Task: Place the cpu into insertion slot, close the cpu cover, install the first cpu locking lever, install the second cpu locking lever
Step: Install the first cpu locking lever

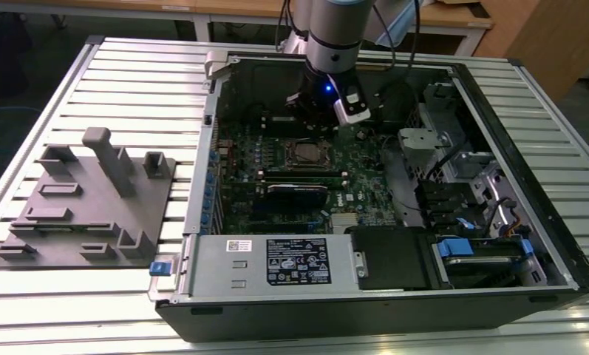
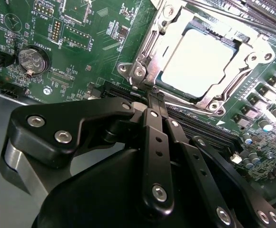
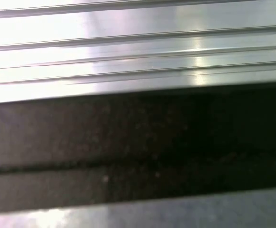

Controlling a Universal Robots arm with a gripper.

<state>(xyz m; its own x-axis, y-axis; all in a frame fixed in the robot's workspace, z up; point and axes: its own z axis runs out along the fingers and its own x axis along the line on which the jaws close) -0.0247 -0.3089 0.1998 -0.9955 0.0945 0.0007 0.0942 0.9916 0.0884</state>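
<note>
The cpu (image 2: 197,57) lies flat in its socket on the green motherboard, its pale metal top showing through the window of the cpu cover (image 2: 233,83), which is down over it. In the exterior view the cpu (image 1: 303,153) sits mid-board inside the open case. My gripper (image 2: 154,95) is shut, its black fingertips pressed together at the socket's near corner, right by a thin metal locking lever (image 2: 181,100) that runs along the socket's edge. Nothing shows between the fingers. The arm (image 1: 332,52) reaches down into the case just behind the socket.
A labelled power supply box (image 1: 274,260) fills the case's front, with drive bays (image 1: 471,248) at the exterior view's right. A grey fixture plate (image 1: 87,200) lies on the slatted table (image 1: 126,81). A coin battery (image 2: 33,59) and memory slots (image 2: 200,128) flank the socket.
</note>
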